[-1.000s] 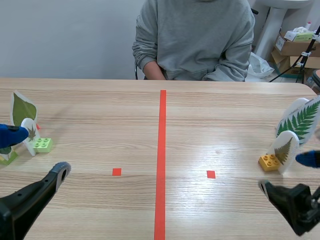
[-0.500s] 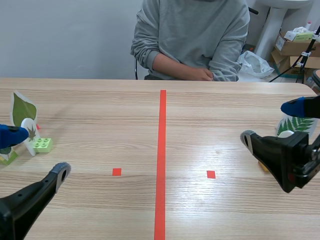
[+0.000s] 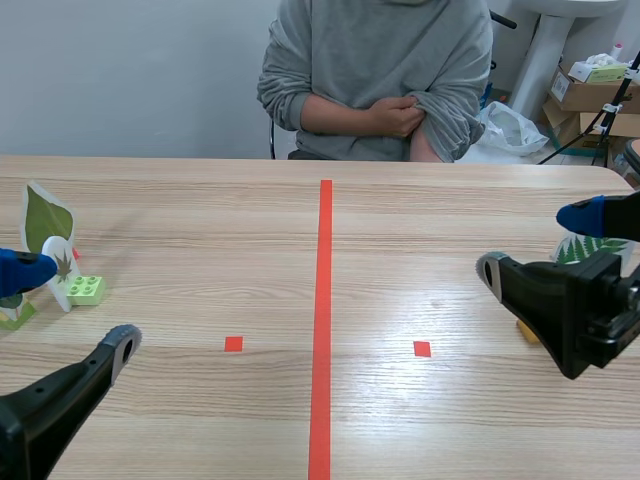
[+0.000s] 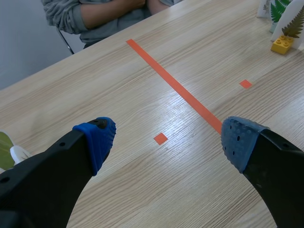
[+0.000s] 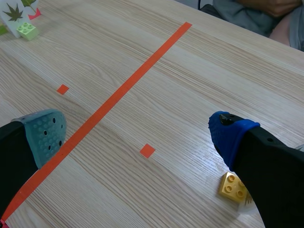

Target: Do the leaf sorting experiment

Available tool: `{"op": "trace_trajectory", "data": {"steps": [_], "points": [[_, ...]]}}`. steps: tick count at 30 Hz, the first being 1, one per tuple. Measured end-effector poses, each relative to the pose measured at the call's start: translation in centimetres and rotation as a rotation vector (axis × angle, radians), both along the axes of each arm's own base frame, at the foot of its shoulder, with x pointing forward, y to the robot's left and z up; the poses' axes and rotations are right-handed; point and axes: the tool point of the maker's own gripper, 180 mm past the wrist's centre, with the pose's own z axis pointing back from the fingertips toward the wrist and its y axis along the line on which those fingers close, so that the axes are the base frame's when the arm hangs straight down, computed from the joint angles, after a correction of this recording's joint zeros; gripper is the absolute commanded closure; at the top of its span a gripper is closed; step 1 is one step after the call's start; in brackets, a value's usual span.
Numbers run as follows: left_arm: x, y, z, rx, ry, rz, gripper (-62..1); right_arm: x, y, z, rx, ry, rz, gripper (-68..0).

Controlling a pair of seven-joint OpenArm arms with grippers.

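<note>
At the table's left edge a tall card with a plain green leaf (image 3: 46, 218) stands behind a small maple-leaf card (image 3: 62, 265) set in a light green brick (image 3: 85, 290). The fern card (image 3: 595, 247) at the right edge is mostly hidden by my right gripper (image 3: 536, 243), which hangs open above the table. A sliver of the yellow brick (image 3: 527, 330) shows under it. My left gripper (image 3: 71, 305) is partly open above the table at the left, next to the green brick. In the wrist views the left gripper (image 4: 168, 137) and the right gripper (image 5: 137, 133) hold nothing. The yellow brick (image 5: 232, 187) lies beneath the right finger.
A person (image 3: 380, 70) sits across the table with one hand gripping the other arm's sleeve. Cardboard boxes (image 3: 590, 95) stand off the table at the back right. The fern cards (image 4: 294, 23) and yellow brick (image 4: 283, 44) show far ahead of the left gripper.
My right gripper rose from the table's lower right and came inward in front of the fern cards, then nearly stopped. The person raised one hand to the other arm's sleeve. The left arm stayed still.
</note>
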Motion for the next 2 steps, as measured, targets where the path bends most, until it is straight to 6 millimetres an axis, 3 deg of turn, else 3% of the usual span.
{"op": "trace_trajectory", "data": {"steps": [2], "points": [[0.0, 0.0, 0.0, 0.0, 0.0, 0.0, -48.2, 0.0, 0.0, 0.0, 0.0, 0.0, 0.0, -61.9]]}}
